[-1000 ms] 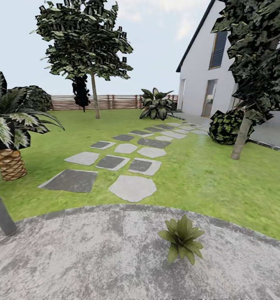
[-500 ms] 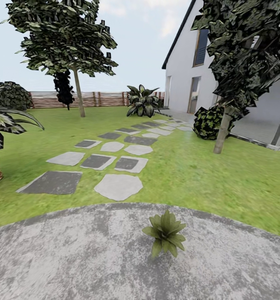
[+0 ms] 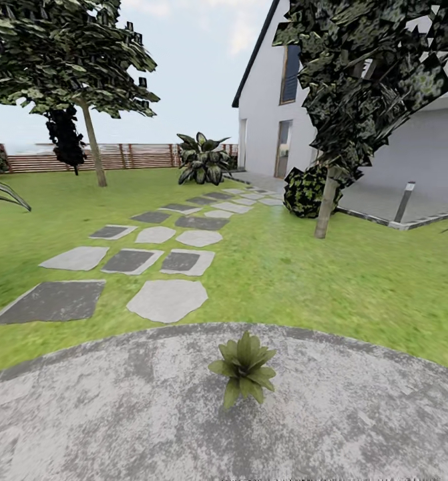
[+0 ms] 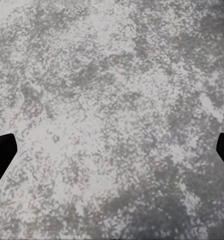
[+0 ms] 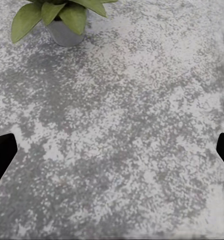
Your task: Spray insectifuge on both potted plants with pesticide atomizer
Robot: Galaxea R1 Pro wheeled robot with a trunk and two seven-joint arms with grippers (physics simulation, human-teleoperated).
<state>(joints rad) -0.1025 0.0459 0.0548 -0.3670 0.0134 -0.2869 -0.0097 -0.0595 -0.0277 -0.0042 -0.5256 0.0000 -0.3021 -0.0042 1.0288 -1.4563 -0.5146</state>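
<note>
From the head view, you face one potted plant [image 3: 244, 366] near the patio [image 3: 117, 414] edge by the lawn; no atomizer here, so you're searching. Left wrist: fingers [image 4: 0, 157] released over bare paving. Right wrist: fingers [image 5: 1, 152] released, the plant's pot [image 5: 64, 34] ahead. Next, scan for the bottle.

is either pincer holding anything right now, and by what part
Nothing is held: the left pincer and the right pincer are both open over bare paving.
</note>
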